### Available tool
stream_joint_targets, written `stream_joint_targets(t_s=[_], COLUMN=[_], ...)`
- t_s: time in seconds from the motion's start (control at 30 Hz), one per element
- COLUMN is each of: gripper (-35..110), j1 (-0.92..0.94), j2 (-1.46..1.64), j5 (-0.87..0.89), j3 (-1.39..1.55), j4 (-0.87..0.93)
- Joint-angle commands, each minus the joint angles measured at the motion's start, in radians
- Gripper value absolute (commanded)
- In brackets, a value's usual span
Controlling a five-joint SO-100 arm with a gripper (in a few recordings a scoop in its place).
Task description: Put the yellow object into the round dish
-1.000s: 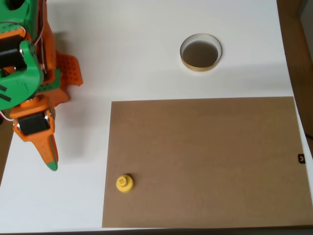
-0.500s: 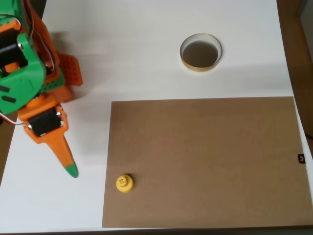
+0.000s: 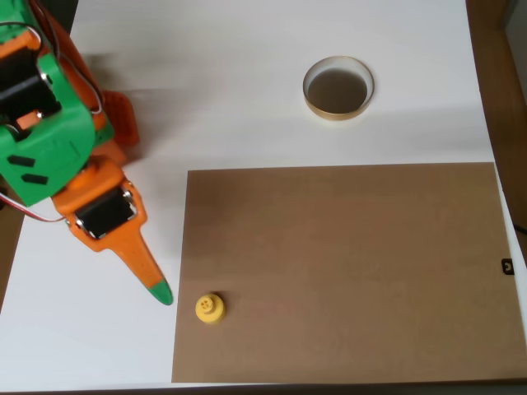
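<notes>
The yellow object (image 3: 210,309) is a small round piece with a knob on top, standing at the lower left corner of the brown mat (image 3: 346,271). The round dish (image 3: 338,88), tan-rimmed with a dark inside, sits on the white table at the upper right of centre. My orange and green gripper (image 3: 160,292) reaches down from the upper left, its green tip just left of the yellow object and a short way from it. One long finger shows, the gripper half open with nothing held.
The white table (image 3: 247,82) ends at the right in a wooden floor strip. A small black item (image 3: 507,266) lies at the mat's right edge. The arm's body (image 3: 49,123) fills the upper left corner.
The gripper has swung rightward and downward across the white table, its green tip moving from the far left toward the yellow object. The object and dish have stayed put.
</notes>
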Motion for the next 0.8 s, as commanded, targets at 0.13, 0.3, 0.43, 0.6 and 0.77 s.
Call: stream_joint_targets(t_s=[0.13, 0.3, 0.43, 0.6, 0.77], gripper=[36, 36, 36, 35, 35], j1=[-0.011, -0.037, -0.069, -0.091, -0.092], j2=[-0.156, -0.261, -0.377, -0.541, -0.695], j5=[-0.005, 0.009, 0.031, 0.061, 0.072], j3=[-0.172, -0.247, -0.322, -0.417, -0.503], j4=[0.069, 0.100, 0.138, 0.175, 0.216])
